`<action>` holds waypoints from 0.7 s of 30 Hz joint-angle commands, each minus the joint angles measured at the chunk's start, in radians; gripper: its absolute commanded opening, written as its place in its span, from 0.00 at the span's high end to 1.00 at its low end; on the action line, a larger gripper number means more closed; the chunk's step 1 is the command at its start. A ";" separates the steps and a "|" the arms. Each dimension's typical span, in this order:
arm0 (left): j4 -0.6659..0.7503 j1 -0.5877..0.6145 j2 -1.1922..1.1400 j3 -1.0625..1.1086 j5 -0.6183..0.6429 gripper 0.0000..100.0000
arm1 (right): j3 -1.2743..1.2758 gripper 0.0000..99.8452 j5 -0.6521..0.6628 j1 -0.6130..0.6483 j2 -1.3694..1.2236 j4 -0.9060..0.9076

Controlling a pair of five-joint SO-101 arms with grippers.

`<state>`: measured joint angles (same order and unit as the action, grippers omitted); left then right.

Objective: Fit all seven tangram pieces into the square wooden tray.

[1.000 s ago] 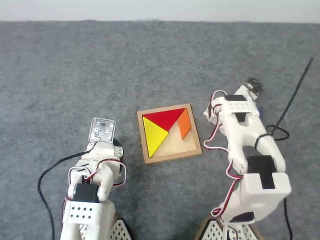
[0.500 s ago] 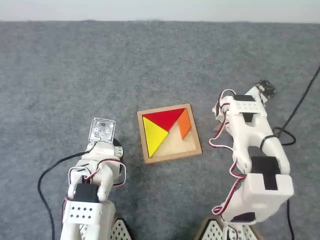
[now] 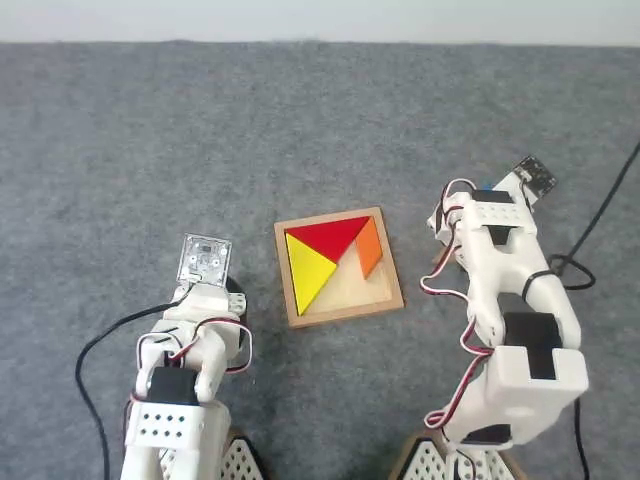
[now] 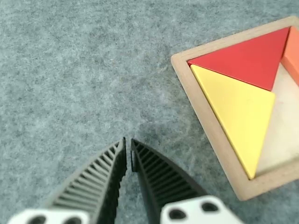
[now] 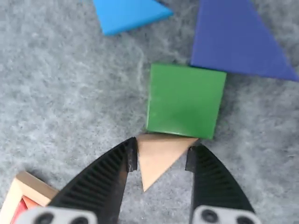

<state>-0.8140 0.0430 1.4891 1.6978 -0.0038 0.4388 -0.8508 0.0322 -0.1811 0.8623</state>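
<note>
The square wooden tray [image 3: 341,311] [image 4: 212,135] lies mid-table with a red triangle [image 3: 329,234] [image 4: 244,58], a yellow triangle [image 3: 307,268] [image 4: 237,108] and an orange piece [image 3: 370,246] [image 4: 292,52] in it. My right gripper [image 5: 161,156] is open, its fingers on either side of a small tan triangle [image 5: 158,159] lying on the felt. Touching that triangle is a green square [image 5: 184,101], with a dark blue triangle [image 5: 233,39] and a light blue triangle [image 5: 125,14] beyond. My left gripper [image 4: 127,144] is shut and empty over bare felt, to the left of the tray.
Grey felt [image 3: 180,140] covers the whole table. The right arm [image 3: 497,270] stands just right of the tray and covers the loose pieces in the high view. Black cables [image 3: 590,195] trail at the right edge and at the lower left.
The right arm swung to the right, away from the tray, then settled with little further motion. The left arm has kept still.
</note>
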 commanded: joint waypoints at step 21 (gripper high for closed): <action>-0.002 0.005 0.012 -0.008 0.005 0.99 | -0.137 0.84 0.471 -0.070 0.071 0.262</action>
<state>-0.8140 0.0430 1.4891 1.6978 -0.0038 0.3851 -0.3951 -0.0537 -0.1826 1.0188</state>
